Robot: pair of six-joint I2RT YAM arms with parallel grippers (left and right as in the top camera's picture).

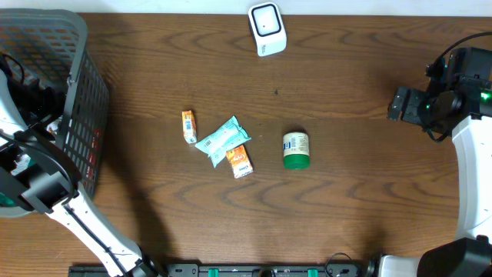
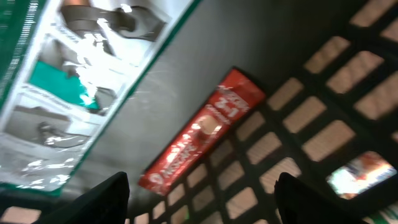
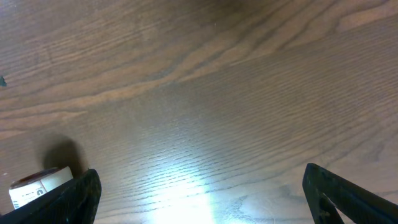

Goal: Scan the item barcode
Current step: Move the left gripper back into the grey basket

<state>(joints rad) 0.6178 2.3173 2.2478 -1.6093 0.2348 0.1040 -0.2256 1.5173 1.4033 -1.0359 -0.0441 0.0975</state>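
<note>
Our left claw (image 2: 202,180) hangs inside the grey plastic lattice basket (image 1: 86,85) at the table's left end, jaws wide and gripping nothing; below it the red foil sachet (image 2: 202,134) lies flat on the basket floor beside a glossy white-and-green packet (image 2: 56,93); our right claw (image 3: 200,174) gapes wide over the bare brown wooden table (image 1: 369,192); the white barcode scanner (image 1: 267,29) sits at the far edge; mid-table lie a green-lidded white jar (image 1: 296,150), a pale teal wrapper (image 1: 223,138), a small orange packet (image 1: 189,125) and a second orange packet (image 1: 241,161) touching the wrapper.
</note>
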